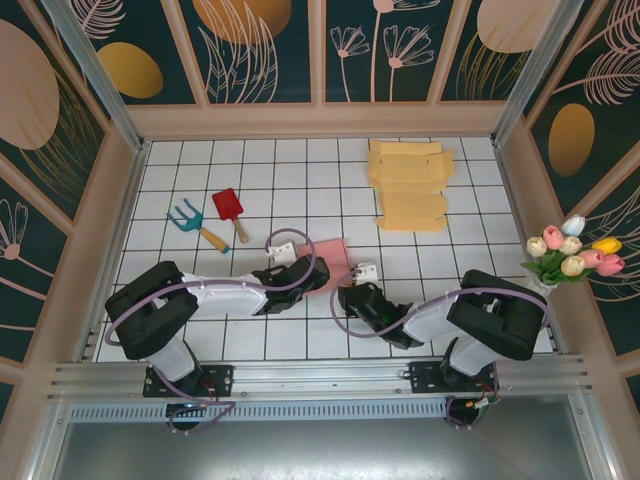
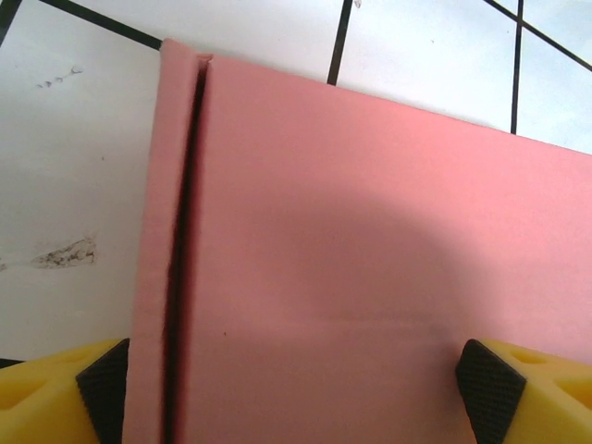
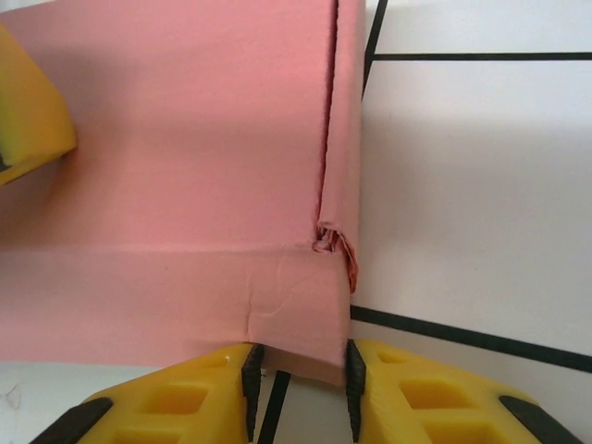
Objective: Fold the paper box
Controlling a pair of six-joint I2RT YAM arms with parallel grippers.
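Pink flat paper box (image 1: pixel 325 262) lies on the white gridded tabletop (image 1: pixel 480 260), just toward 6 o'clock of centre, between both arms. The right end effector (image 3: pixel 301 375) stands narrow around the sheet's crumpled corner at about 4 o'clock, probably to anchor it and raise that flap along its crease. The left end effector (image 2: pixel 296 388) hovers wide at the 9 o'clock side, its pads (image 2: pixel 486 388) straddling the folded edge strip, seemingly ready to press it down.
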